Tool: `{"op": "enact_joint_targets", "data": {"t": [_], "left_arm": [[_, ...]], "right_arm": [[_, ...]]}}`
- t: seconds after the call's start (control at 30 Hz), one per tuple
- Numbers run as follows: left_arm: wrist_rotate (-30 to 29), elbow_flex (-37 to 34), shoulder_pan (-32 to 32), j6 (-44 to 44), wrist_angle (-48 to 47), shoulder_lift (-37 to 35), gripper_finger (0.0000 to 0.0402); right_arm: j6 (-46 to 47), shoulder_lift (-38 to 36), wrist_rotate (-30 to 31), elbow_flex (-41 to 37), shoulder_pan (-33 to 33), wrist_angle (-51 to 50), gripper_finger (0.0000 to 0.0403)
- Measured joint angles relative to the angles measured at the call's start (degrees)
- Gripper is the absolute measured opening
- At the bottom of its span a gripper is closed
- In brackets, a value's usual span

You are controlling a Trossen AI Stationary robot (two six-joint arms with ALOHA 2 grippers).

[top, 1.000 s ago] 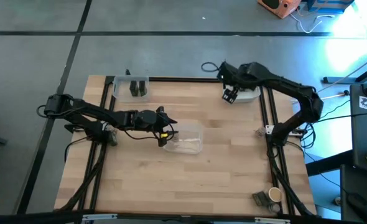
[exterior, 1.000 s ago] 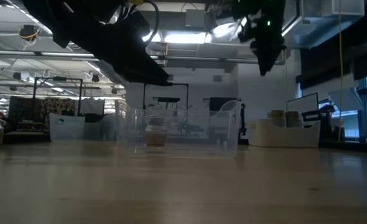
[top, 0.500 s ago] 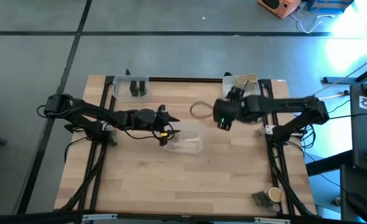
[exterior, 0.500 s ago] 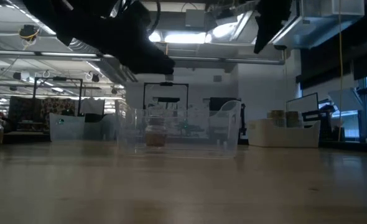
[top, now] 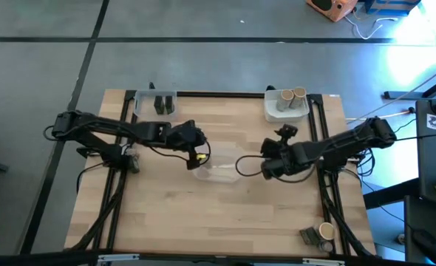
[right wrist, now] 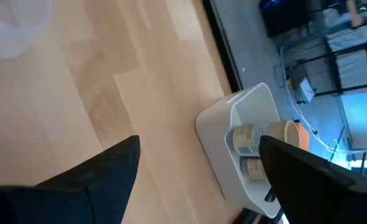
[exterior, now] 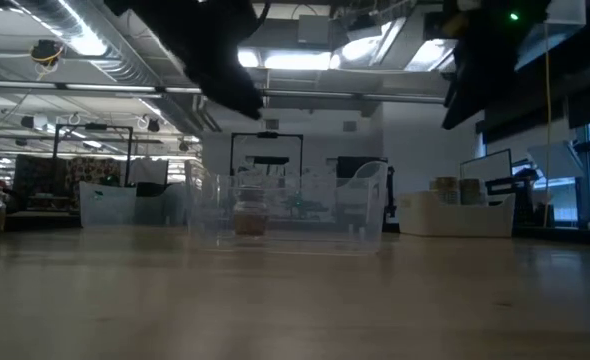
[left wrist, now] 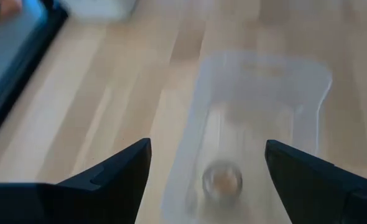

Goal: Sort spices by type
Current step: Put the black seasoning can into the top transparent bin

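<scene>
Sorting looks unfinished: two tan cylinders (top: 290, 97) fill the white tray (top: 271, 114), dark blocks (top: 162, 106) sit far-left, one jar (left wrist: 221, 179) (clear tray (left wrist: 308, 81)) remains beneath the spread-fingered left gripper (left wrist: 207, 167); right gripper (right wrist: 199, 163) gapes empty.

Table (top: 225, 214) showing pale wood planks, matt, grain running lengthwise. Centre tray (top: 219, 166) looking like clear plastic, light glinting off its walls; small jar (left wrist: 221, 178) sitting inside, blurred, material hard to tell. Corner tray (right wrist: 233, 134) appearing white plastic, smooth, slightly glossy. Tan cylinders (right wrist: 253, 140) in it wearing what look like printed paper labels. Left gripper (left wrist: 205, 171) and right gripper (right wrist: 199, 168) fingers showing dark, matt. Table frame (top: 321, 140) looking like black metal.
</scene>
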Motion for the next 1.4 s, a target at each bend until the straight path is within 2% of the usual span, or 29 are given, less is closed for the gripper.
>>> {"op": "enact_joint_targets", "data": {"t": [0.17, 0.3, 0.47, 0.77, 0.93, 1.4], "left_arm": [[-1.63, 5.38, -0.91, -10.27, -16.40, 0.00, 0.0299], [-2.15, 7.85, -2.40, -21.91, -29.32, -0.02, 0.0299], [-2.32, 8.12, -5.34, -35.24, -40.56, -0.04, 0.0299], [-2.00, 8.12, -10.12, -58.12, -59.70, -0.09, 0.0299], [1.18, 8.12, -11.43, -68.37, -63.86, -0.09, 0.0299], [6.41, 2.30, -17.37, -79.86, -64.73, 0.15, 0.0299]], "right_arm": [[4.94, -3.32, 6.19, -5.25, 1.82, 1.52, 0.0328], [6.85, -5.37, 10.80, -7.99, 1.57, 3.93, 0.0328], [6.79, -5.81, 15.62, -9.13, 1.58, 6.44, 0.0328], [8.37, -5.81, 20.01, -9.15, 1.58, 8.08, 0.0328], [11.18, -5.75, 21.35, -9.15, 1.58, 8.64, 0.0328], [13.49, -5.73, 21.48, -9.15, 1.58, 8.63, 0.0328]]}}
